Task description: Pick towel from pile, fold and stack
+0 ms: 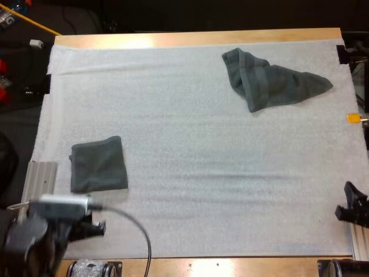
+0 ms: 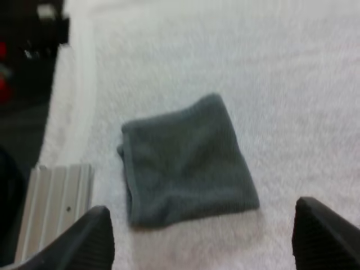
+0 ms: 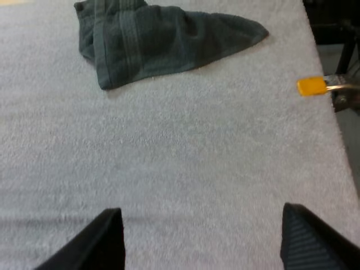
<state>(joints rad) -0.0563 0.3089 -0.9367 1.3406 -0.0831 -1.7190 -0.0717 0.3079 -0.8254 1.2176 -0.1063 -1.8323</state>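
A dark grey-green towel folded into a square (image 1: 98, 164) lies flat on the white mat (image 1: 202, 144) near its left side. A crumpled towel (image 1: 271, 81) of the same colour lies at the far right of the mat. My left gripper (image 1: 92, 228) is moving at the mat's near left corner, just short of the folded towel (image 2: 185, 163). In the left wrist view my left gripper (image 2: 202, 244) is open, its fingers wide apart and clear of the cloth. My right gripper (image 1: 350, 209) is moving at the mat's near right edge. It (image 3: 199, 244) is open over bare mat, well short of the crumpled towel (image 3: 157, 39).
A ribbed metal rail (image 1: 40, 179) lies along the mat's left edge beside the folded towel, and a similar rail (image 1: 358, 242) sits at the near right corner. The table's wooden edge (image 1: 202, 38) runs along the far side.
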